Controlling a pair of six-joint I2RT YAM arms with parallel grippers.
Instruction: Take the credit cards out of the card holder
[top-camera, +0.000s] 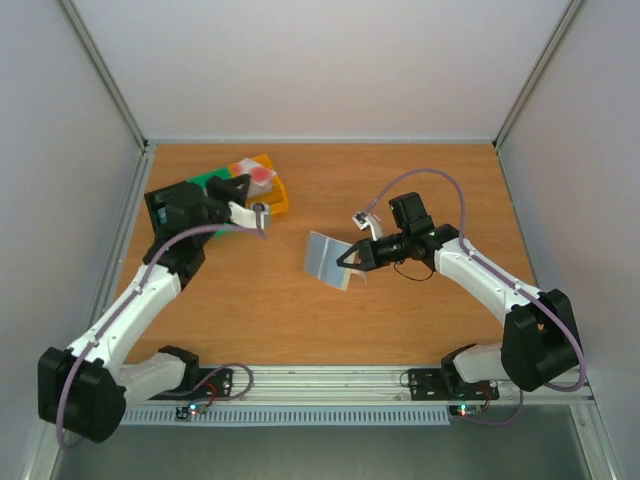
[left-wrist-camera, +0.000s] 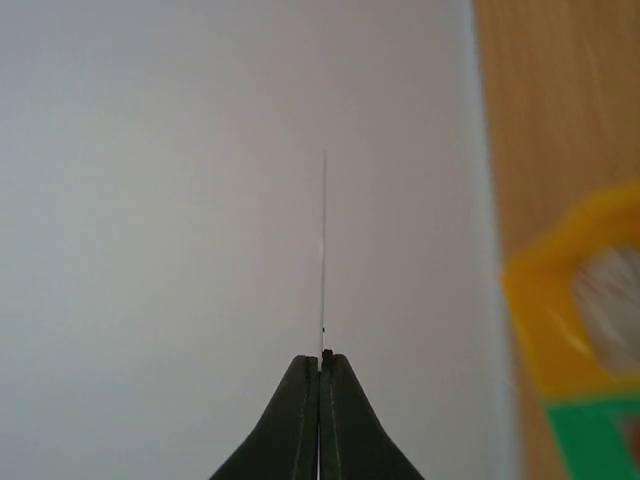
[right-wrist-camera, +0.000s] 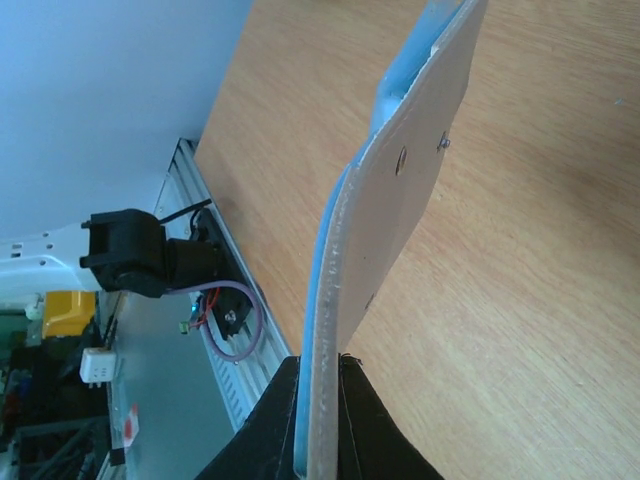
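Clenched black jaws of the left gripper (left-wrist-camera: 320, 358) pinch a credit card (left-wrist-camera: 323, 250) edge-on, with a yellow bin (left-wrist-camera: 545, 300) blurred alongside. Right wrist: the right gripper (right-wrist-camera: 320, 372) grasps the card holder (right-wrist-camera: 400, 200) upright above the wooden tabletop (right-wrist-camera: 540, 330); the pale blue rim is the holder's own outer side. From above, the pinched card shows reddish-pink, well left of the card holder, over the yellow bin, with white walls (top-camera: 300, 70) around. One card seems out: release it there.
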